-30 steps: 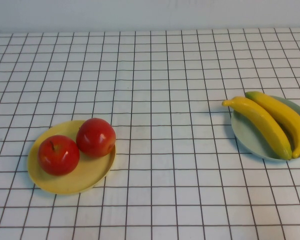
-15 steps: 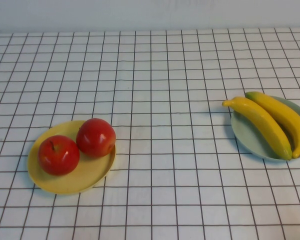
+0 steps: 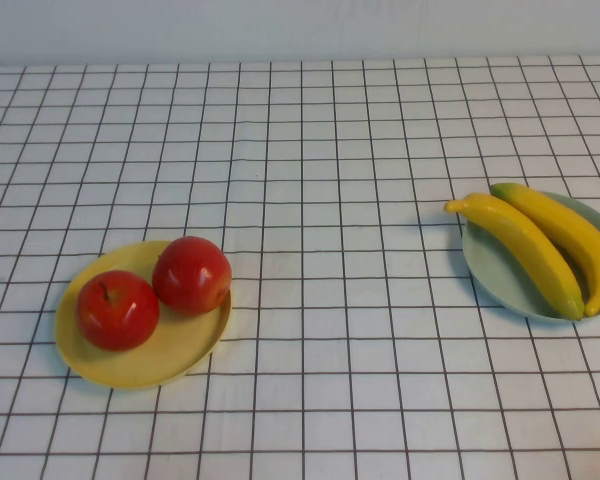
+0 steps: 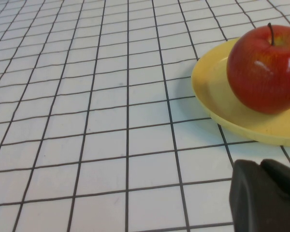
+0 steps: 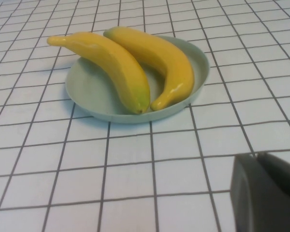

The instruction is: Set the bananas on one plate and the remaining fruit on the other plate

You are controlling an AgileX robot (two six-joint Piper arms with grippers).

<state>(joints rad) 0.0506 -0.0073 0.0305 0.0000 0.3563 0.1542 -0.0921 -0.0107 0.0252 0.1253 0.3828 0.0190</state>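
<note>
Two red apples [image 3: 118, 309] [image 3: 191, 275] sit side by side on the pale yellow plate [image 3: 170, 358] at the near left. Two yellow bananas [image 3: 525, 250] [image 3: 570, 240] lie together on the pale blue-green plate [image 3: 492, 275] at the right edge. Neither arm shows in the high view. In the left wrist view my left gripper [image 4: 262, 163] is shut and empty, just short of the yellow plate [image 4: 217, 104] and one apple [image 4: 263, 70]. In the right wrist view my right gripper [image 5: 257, 155] is shut and empty, a little back from the blue-green plate [image 5: 87, 89] with both bananas [image 5: 113, 65] [image 5: 162, 60].
A white cloth with a black grid [image 3: 330, 200] covers the whole table. A pale wall [image 3: 280, 25] runs along the far edge. Nothing else stands between the two plates.
</note>
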